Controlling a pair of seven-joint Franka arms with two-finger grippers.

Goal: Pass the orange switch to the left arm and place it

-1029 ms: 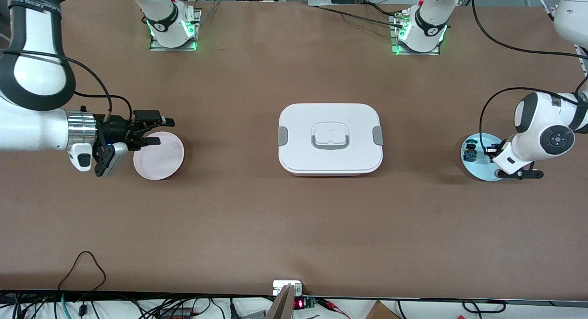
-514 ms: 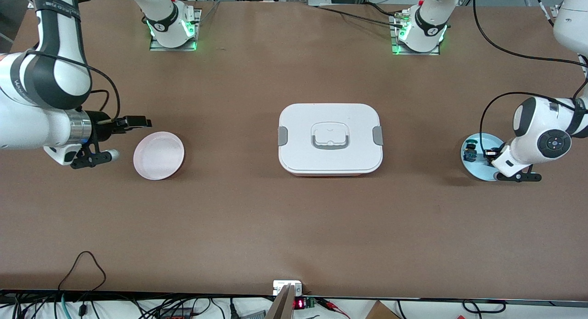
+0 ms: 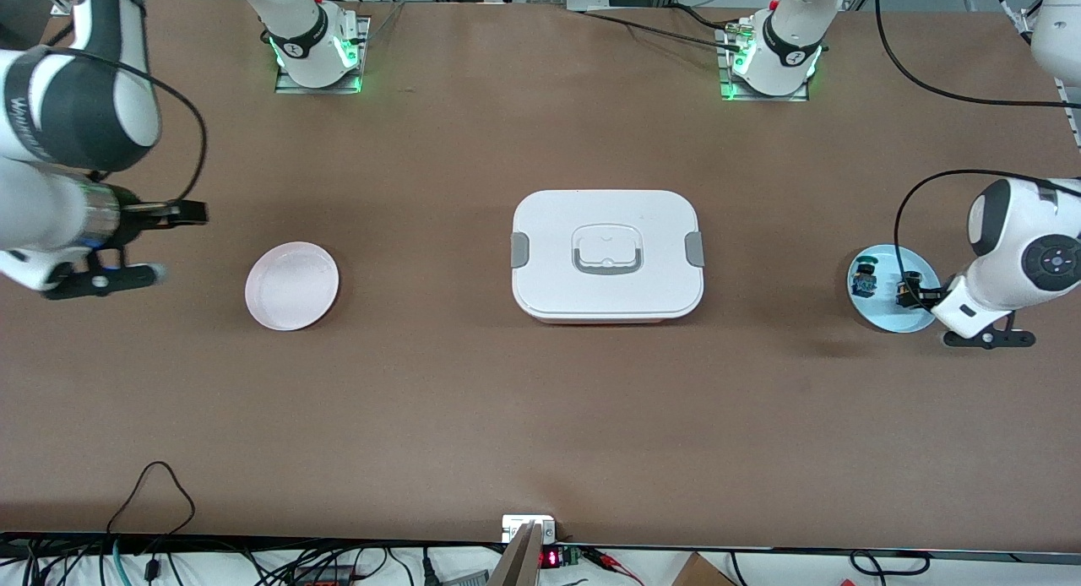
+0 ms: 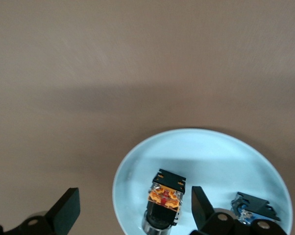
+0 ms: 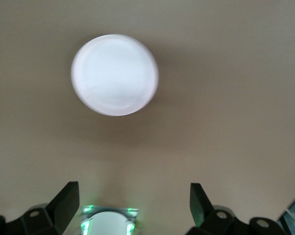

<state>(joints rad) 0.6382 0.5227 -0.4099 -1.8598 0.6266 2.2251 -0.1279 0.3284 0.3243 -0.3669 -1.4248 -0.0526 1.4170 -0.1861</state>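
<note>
On the table's middle sits the box, white, lidded and untouched, well apart from both dishes. Level with it toward the left arm's end lies the blue dish, and in it the orange switch rests beside a second small switch with blue parts. The left gripper hangs just over that dish's outer edge with its fingers spread wide and empty, the orange switch showing between them in the left wrist view; a second ago the wrist covered more of the dish, so it has slid a little toward the table's end and now frames the switch better. Nothing is grasped any more, so I judge the orange switch has just been put down and the left gripper is withdrawing, and the neighbouring switch is close enough to be nudged. Toward the right arm's end lies the empty pink dish. The right gripper, which a second ago hung over that dish's rim, has pulled back clear of it toward the table's edge, fingers spread and empty, still moving away.
</note>
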